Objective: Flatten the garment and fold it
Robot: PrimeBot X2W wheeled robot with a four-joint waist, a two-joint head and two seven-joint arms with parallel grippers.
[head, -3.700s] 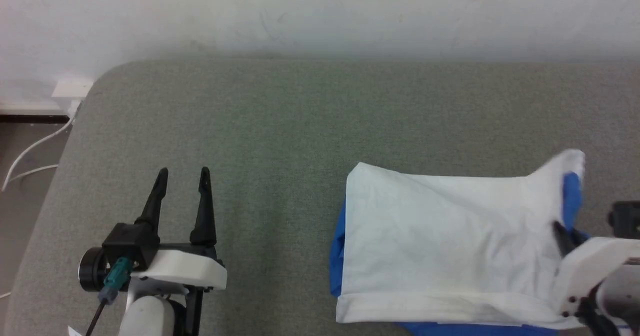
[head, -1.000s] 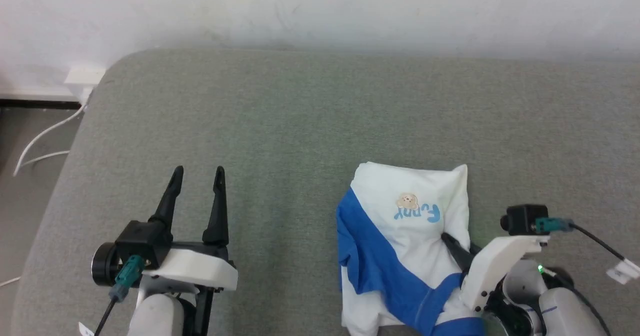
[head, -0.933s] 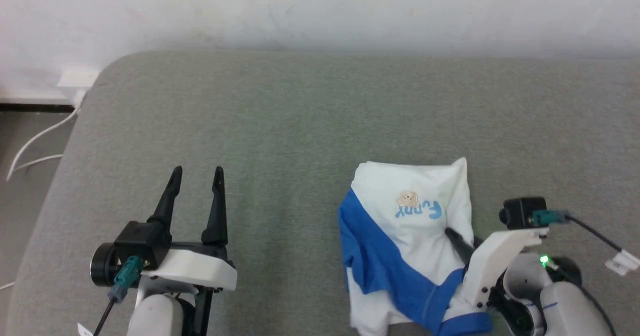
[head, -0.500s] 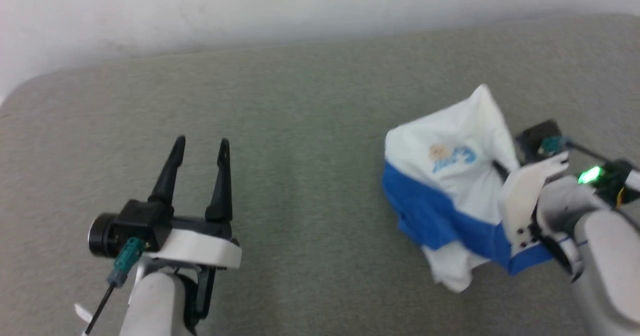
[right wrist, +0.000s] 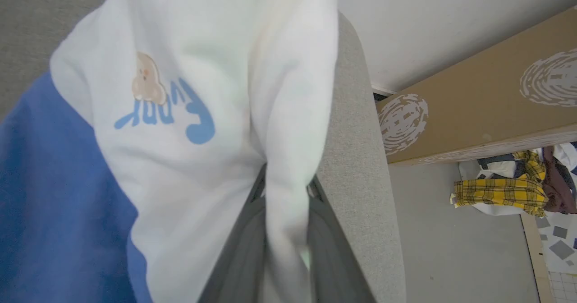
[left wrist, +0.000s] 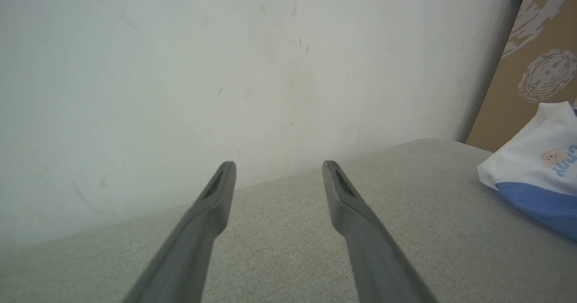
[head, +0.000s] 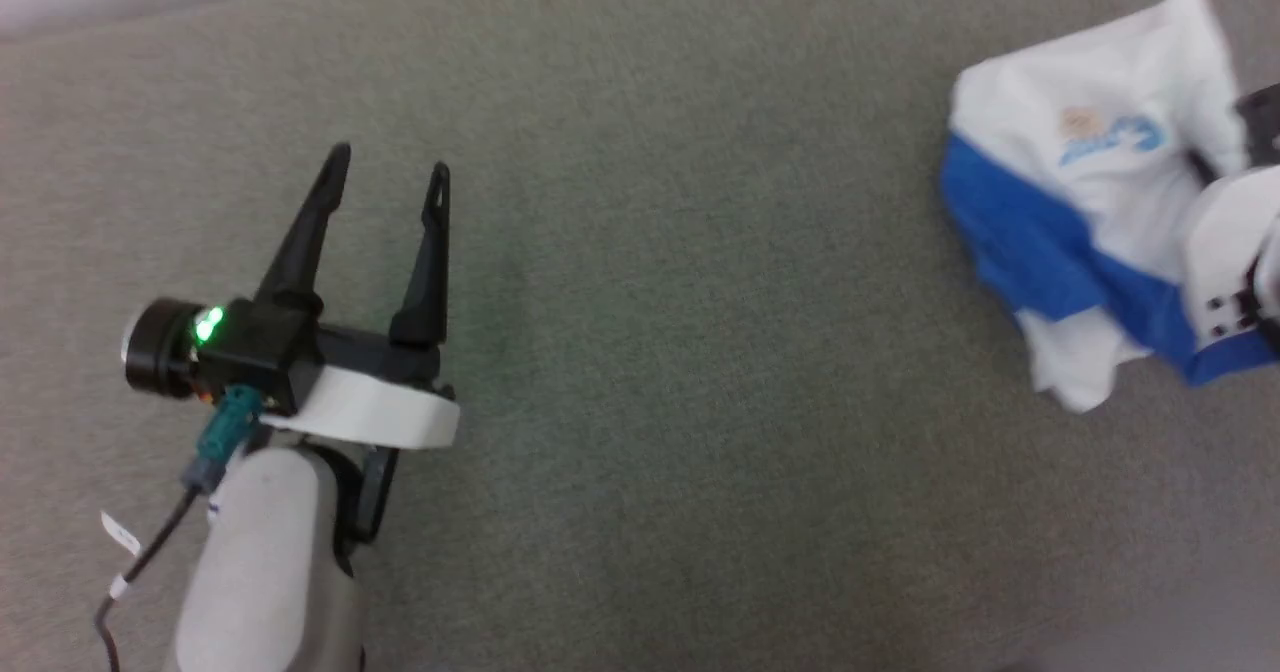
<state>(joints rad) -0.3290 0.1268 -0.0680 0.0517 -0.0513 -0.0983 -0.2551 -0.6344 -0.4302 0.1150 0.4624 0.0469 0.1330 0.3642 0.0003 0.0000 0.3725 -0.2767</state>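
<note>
- The left gripper (head: 390, 158) hovers over the left part of the bench (head: 680, 372), its two dark fingers spread apart with nothing between them
- A green light (head: 207, 327) glows on the black camera at its wrist, and a teal plug (head: 225, 430) with a dark cable hangs below it
- In the left wrist view the left gripper (left wrist: 278, 165) points toward a pale wall (left wrist: 225, 68) that rises behind the bench (left wrist: 279, 249), whose top is covered in grey fabric
- The middle stretch of the bench between the two arms is bare grey fabric
- The garment (head: 1040, 112) sits bunched at the far right of the head view, well apart from the left gripper; white cloth is on top and a blue band (head: 1010, 242) runs under it
- A small bear print with blue letters (head: 1110, 132) faces up on the white part
- From the left wrist the garment (left wrist: 536, 158) shows at the right edge, its blue lower part lying on the bench
- The right gripper (head: 1200, 164) is pressed together on a fold of the white cloth, its white housing just beside the blue band
- In the right wrist view the garment (right wrist: 180, 158) runs down between the fingers of the right gripper (right wrist: 286, 190), near the bench's rounded edge (right wrist: 356, 167)
- Beyond that edge stand a brown cardboard box (right wrist: 473, 104) and a yellow plaid cloth (right wrist: 500, 190) on the floor (right wrist: 451, 249)
</note>
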